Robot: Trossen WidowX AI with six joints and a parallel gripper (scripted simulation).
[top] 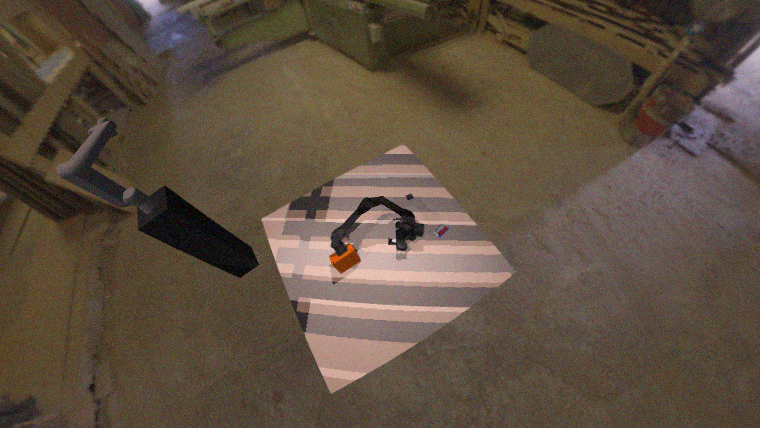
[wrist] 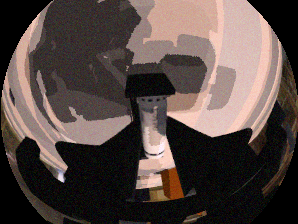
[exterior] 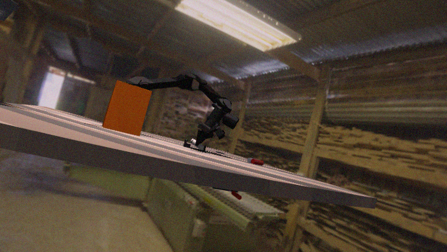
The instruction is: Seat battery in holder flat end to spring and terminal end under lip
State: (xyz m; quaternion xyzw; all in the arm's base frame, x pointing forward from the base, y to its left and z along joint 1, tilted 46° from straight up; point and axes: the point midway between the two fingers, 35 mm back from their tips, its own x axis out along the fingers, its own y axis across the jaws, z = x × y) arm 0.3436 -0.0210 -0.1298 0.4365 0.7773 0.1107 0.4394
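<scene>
My gripper [top: 401, 242] [exterior: 200, 141] [wrist: 153, 120] is shut on the battery [wrist: 152, 123], a silver-grey cylinder. It holds the battery low over the striped table top [top: 372, 319] [exterior: 93, 146], tilted downward. The battery's far end meets the black holder [wrist: 149, 84] [exterior: 189, 145], which lies on the table right under the gripper. In the exterior view a pale end of the battery [exterior: 193, 141] shows just above the holder. Whether the battery lies flat in the holder I cannot tell.
The arm's orange base block [top: 344, 259] [exterior: 126, 108] stands left of the gripper. A small red cylinder [top: 440, 230] [exterior: 256, 161] lies on the table to the right. A small black piece [top: 409, 196] lies behind the arm. A black pedestal with a grey arm on it stands left of the table.
</scene>
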